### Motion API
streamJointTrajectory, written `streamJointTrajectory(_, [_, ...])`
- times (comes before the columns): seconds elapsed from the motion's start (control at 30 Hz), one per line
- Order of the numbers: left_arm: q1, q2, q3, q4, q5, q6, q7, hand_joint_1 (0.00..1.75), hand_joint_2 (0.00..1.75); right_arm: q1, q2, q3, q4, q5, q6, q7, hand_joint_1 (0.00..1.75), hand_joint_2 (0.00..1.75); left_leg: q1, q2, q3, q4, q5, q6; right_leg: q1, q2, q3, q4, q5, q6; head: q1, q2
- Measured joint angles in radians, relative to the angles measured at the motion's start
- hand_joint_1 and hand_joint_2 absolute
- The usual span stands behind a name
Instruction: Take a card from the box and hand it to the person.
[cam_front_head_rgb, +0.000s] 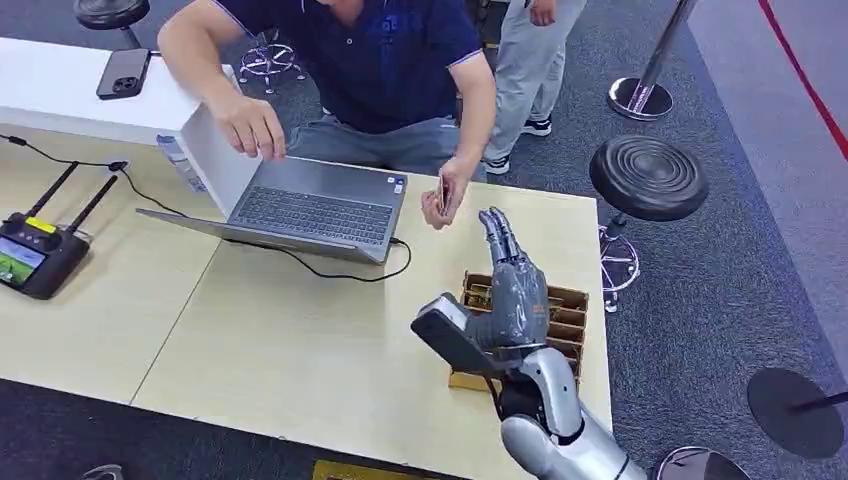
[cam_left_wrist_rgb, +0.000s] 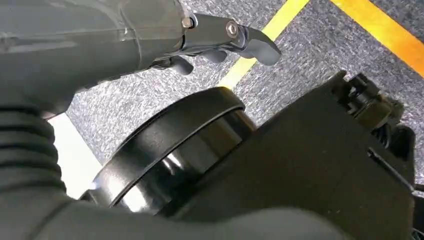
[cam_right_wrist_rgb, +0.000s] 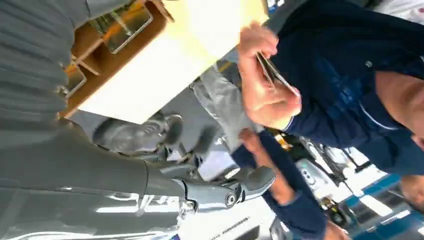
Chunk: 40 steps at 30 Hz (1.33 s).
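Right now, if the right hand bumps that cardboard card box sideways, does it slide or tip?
Probably slides: the box looks low, wide and flat on the smooth table. Likely light too, being thin cardboard dividers. It sits near the table's corner, so a hard shove from the right hand could push it off.

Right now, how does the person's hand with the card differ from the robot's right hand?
The person's hand pinches a card; the robot's right hand holds nothing, fingers stretched out. The person's hand hangs over the table; the robot's rises above the cardboard box. Both are near the table's far right corner.
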Motion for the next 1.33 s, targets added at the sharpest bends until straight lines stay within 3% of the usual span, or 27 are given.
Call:
streamJointTrajectory(0.07, [0.003, 0.0, 0.0, 0.0, 0.001, 0.004, -0.005, 0.0, 0.0, 0.015, -0.012, -0.01, -0.009, -0.084, -0.006, -0.013, 0.0, 1.75, 0.0, 0.0, 0.0, 0.0, 0.0, 0.0, 0.0, 0.0, 0.0, 0.0, 0.0, 0.0, 0.0, 0.0])
streamJointTrajectory(0.23, [0.019, 0.004, 0.001, 0.0, 0.014, 0.021, -0.02, 0.0, 0.0, 0.092, -0.077, -0.077, -0.064, -0.45, -0.005, -0.107, 0.0, 1.75, 0.0, 0.001, 0.001, 0.0, 0.0, 0.0, 0.0, 0.001, 0.0, 0.0, 0.0, 0.0, 0.0, 0.0])
streamJointTrajectory(0.33, [0.031, 0.009, 0.001, 0.0, 0.015, 0.025, -0.027, 0.0, 0.0, 0.155, -0.133, -0.132, -0.109, -0.627, 0.026, -0.164, 0.0, 1.75, -0.001, 0.0, 0.0, 0.0, -0.001, 0.0, 0.0, 0.0, 0.0, -0.001, 0.0, 0.0, 0.0, 0.0])
streamJointTrajectory(0.67, [0.042, 0.019, 0.013, 0.0, 0.012, 0.029, -0.037, 0.0, 0.0, 0.342, -0.292, -0.287, -0.234, -1.025, 0.189, -0.307, 0.0, 1.75, 0.0, 0.0, 0.0, 0.0, -0.001, 0.0, 0.0, 0.001, 0.0, -0.001, 0.0, 0.0, 0.0, 0.0])
streamJointTrajectory(0.77, [0.042, 0.022, 0.015, 0.0, 0.01, 0.028, -0.04, 0.0, 0.0, 0.372, -0.325, -0.31, -0.257, -1.093, 0.234, -0.339, 0.0, 1.75, 0.0, 0.0, 0.0, 0.0, -0.001, 0.0, 0.0, 0.001, 0.0, -0.001, 0.0, 0.0, 0.0, 0.0])
streamJointTrajectory(1.07, [0.042, 0.023, 0.021, 0.0, 0.008, 0.027, -0.05, 0.0, 0.0, 0.419, -0.393, -0.352, -0.296, -1.169, 0.268, -0.36, 0.0, 1.75, 0.0, 0.0, 0.0, 0.0, -0.001, 0.0, 0.0, 0.0, 0.0, -0.001, 0.0, 0.0, 0.0, 0.0])
streamJointTrajectory(1.2, [0.042, 0.023, 0.022, 0.0, -0.001, 0.026, -0.048, 0.0, 0.0, 0.442, -0.414, -0.378, -0.299, -1.322, 0.366, -0.445, 0.0, 1.75, 0.0, 0.0, 0.0, 0.0, -0.001, 0.0, 0.0, 0.0, 0.0, -0.001, 0.0, 0.0, 0.0, 0.0])
streamJointTrajectory(1.33, [0.042, 0.024, 0.03, 0.0, -0.002, 0.024, -0.047, 0.0, 0.0, 0.45, -0.426, -0.388, -0.304, -1.38, 0.423, -0.487, 0.0, 1.75, 0.0, 0.001, 0.0, 0.0, -0.001, 0.0, 0.0, 0.0, 0.0, 0.0, 0.0, 0.0, 0.0, 0.0])
